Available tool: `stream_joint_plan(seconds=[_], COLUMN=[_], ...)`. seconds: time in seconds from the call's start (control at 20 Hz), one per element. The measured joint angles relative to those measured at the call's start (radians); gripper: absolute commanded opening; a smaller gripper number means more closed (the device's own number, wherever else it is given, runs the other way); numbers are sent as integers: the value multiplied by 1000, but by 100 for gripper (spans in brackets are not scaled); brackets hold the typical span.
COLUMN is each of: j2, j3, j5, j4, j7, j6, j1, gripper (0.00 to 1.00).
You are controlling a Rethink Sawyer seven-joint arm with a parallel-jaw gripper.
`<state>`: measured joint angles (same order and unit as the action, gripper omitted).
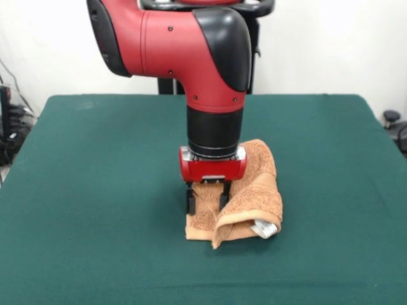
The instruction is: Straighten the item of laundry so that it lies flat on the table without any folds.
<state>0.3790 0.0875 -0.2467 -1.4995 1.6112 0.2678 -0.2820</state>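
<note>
So the orange-brown towel (245, 203) sits about mid-surface, a bit right of center on the green surface (95, 190), and it's nowhere near flat. The near right part is folded over on itself in a thick roll, with the little white label (265, 229) poking out at the near right corner. The red and black arm (191, 51) comes straight down over its left half. The jaws (207, 198) are parted, tips right at the cloth, holding nothing as far as I can see.

Raised frontal vantage across table (76, 190), facing arm (191, 51)
</note>
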Motion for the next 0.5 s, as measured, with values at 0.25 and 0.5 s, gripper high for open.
stream_joint_plan(seconds=[0.25,0.5], j2=[-8,-19], j3=[-9,-21], j5=[-15,-32], j4=[39,87], j7=[0,0], j6=[43,112], j1=[19,43], gripper=[100,100])
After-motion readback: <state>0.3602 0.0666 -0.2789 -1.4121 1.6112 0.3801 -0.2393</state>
